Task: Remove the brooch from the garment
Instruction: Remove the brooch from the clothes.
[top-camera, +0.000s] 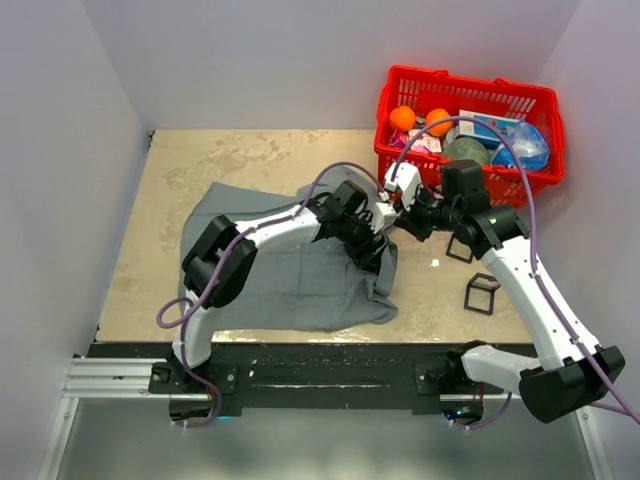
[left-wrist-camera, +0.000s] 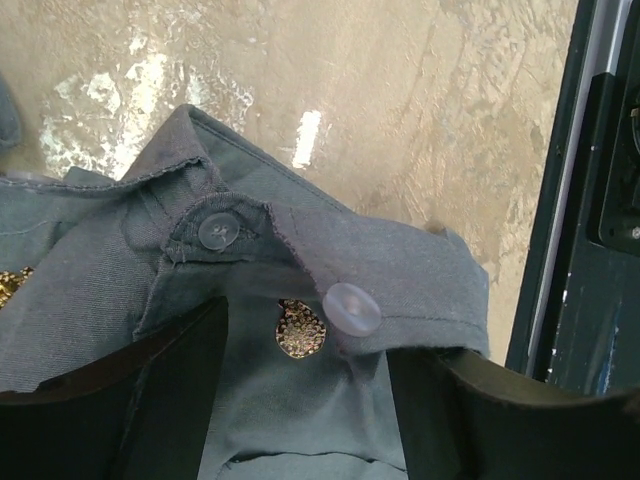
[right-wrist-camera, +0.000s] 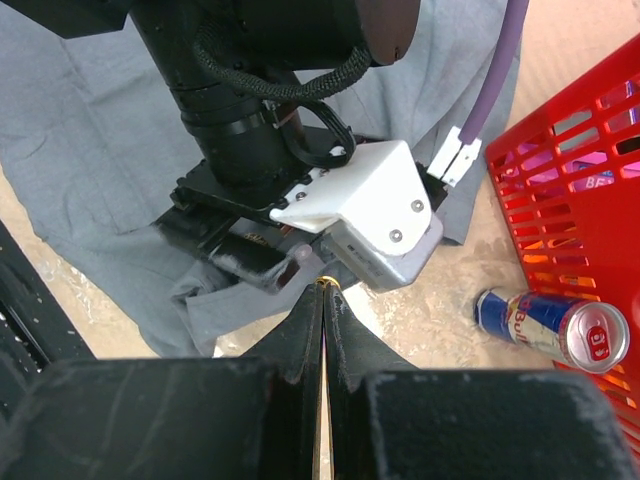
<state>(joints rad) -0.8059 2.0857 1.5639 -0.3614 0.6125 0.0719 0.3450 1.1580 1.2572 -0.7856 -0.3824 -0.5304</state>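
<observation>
The grey garment (top-camera: 290, 275) lies spread on the table. My left gripper (top-camera: 372, 245) is at its right edge, with the cloth bunched between the fingers (left-wrist-camera: 305, 400). In the left wrist view a gold teardrop brooch (left-wrist-camera: 300, 328) sits on the cloth, half under the placket beside a white button (left-wrist-camera: 350, 307). Another gold bit (left-wrist-camera: 8, 285) shows at that view's left edge. My right gripper (top-camera: 402, 214) is just right of the left wrist. Its jaws (right-wrist-camera: 325, 292) are shut on a thin gold piece, seen edge-on, held off the garment (right-wrist-camera: 80, 130).
A red basket (top-camera: 470, 100) with oranges and packets stands at the back right and also shows in the right wrist view (right-wrist-camera: 580, 170). A blue drink can (right-wrist-camera: 555, 325) lies beside it. Two black wire cubes (top-camera: 481, 293) stand right of the shirt. The table's dark front rail (left-wrist-camera: 590, 250) is close.
</observation>
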